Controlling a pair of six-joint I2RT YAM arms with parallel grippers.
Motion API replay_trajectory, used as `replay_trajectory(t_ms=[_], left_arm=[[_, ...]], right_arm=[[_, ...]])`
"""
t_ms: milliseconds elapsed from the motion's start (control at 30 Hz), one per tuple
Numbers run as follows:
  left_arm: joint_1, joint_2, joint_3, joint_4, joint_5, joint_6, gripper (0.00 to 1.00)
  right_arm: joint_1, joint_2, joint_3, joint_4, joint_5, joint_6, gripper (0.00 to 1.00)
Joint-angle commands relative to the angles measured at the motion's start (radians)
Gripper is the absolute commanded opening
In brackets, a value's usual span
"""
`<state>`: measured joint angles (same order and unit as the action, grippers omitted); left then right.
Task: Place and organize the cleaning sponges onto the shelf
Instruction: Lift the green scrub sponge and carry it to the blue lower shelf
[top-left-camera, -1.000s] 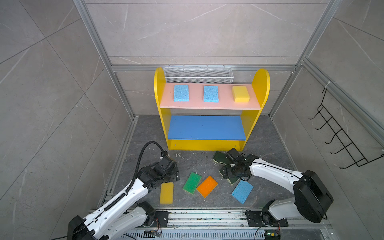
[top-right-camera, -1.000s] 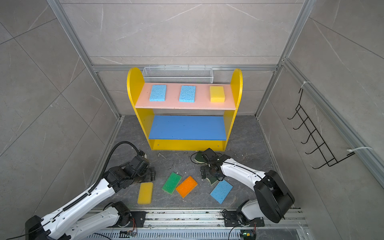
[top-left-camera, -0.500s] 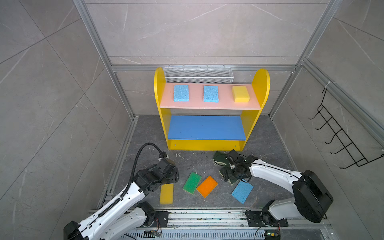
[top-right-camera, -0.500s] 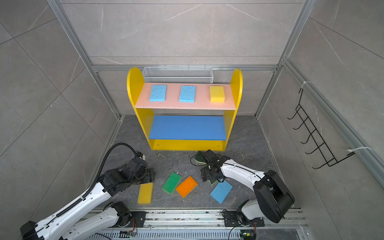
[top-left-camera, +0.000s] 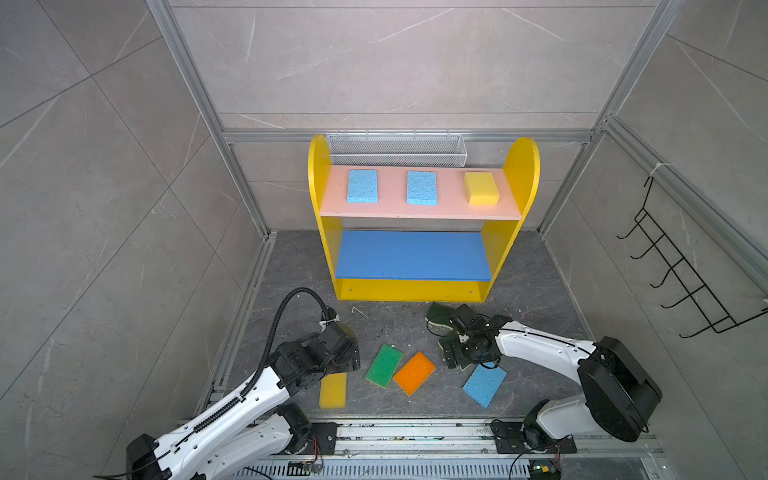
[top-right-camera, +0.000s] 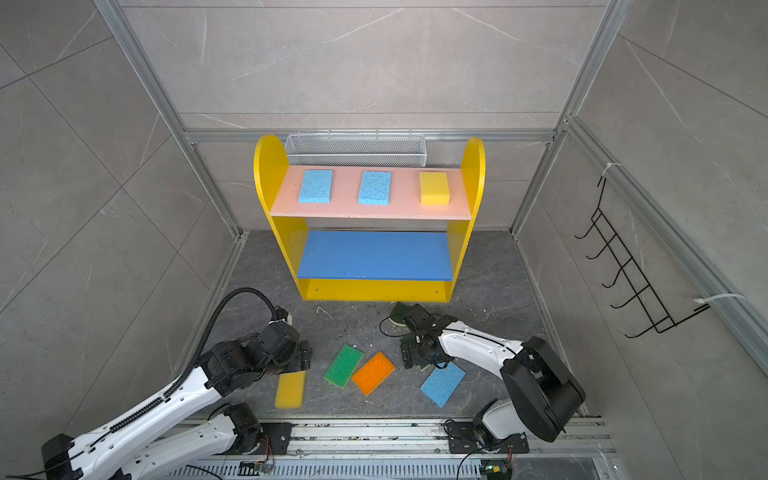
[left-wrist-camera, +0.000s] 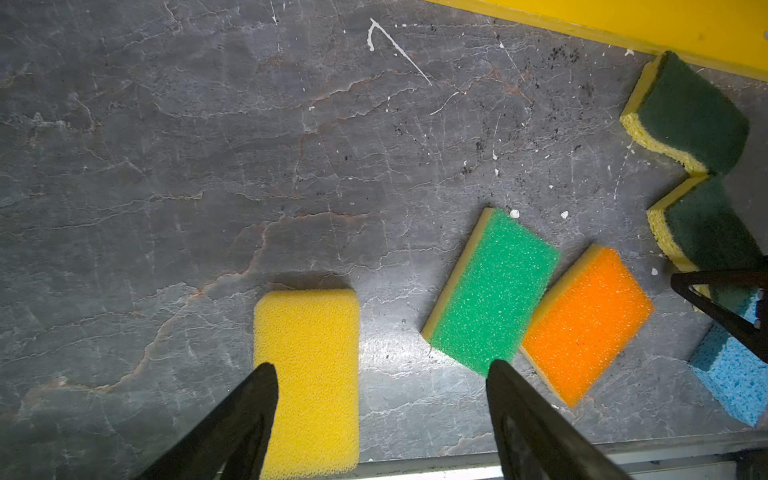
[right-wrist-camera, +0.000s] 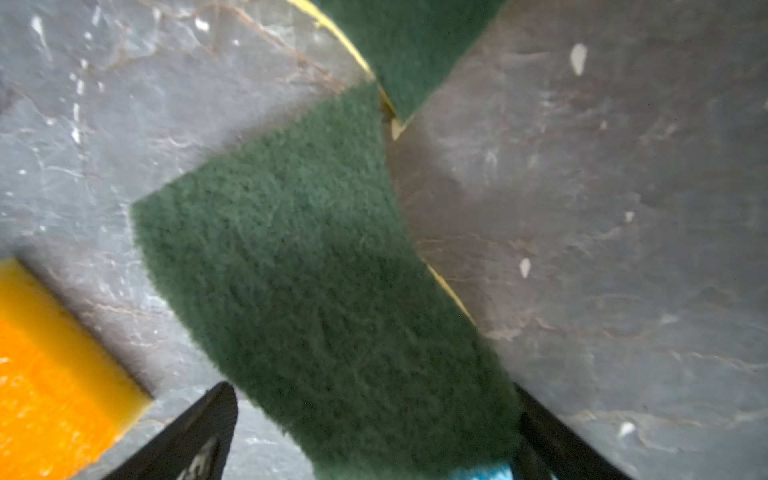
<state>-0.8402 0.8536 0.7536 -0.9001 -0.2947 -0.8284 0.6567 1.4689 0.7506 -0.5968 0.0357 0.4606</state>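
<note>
While left hand (left-wrist-camera: 380, 363) gapes near yellow sponge (left-wrist-camera: 309, 365), right hand (right-wrist-camera: 372, 386), spread wide, straddles dark-green sponge (right-wrist-camera: 307, 266).

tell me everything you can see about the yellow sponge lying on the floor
The yellow sponge is a plain one-colour block of porous foam with rounded corners and no scouring layer visible. It lies flat on the dark stone-look floor, apart from the green sponge beside it. The left gripper hangs open over it, overlapping its edge in the wrist view; it does not touch the sponge.
</note>
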Motion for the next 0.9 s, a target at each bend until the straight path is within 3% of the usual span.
replay_trajectory(t_ms=[0, 167, 367, 533, 867], left_arm=[[-0.017, 0.011, 0.038, -0.023, -0.045, -0.023, 0.82], [-0.025, 0.009, 0.036, -0.025, -0.055, -0.026, 0.82], [-0.026, -0.018, 0.033, -0.034, -0.071, -0.029, 0.81], [-0.027, -0.038, 0.036, -0.041, -0.084, -0.026, 0.81], [-0.026, -0.083, 0.043, -0.029, -0.121, -0.006, 0.81]], right_arm=[[0.014, 0.036, 0.014, 0.03, -0.015, 0.038, 0.97], [0.023, 0.06, 0.039, 0.027, 0.022, 0.046, 0.89], [0.03, 0.038, 0.044, 0.016, 0.032, 0.062, 0.69], [0.044, -0.001, 0.05, -0.014, 0.042, 0.082, 0.59], [0.062, -0.189, 0.129, -0.143, 0.124, 0.169, 0.52]])
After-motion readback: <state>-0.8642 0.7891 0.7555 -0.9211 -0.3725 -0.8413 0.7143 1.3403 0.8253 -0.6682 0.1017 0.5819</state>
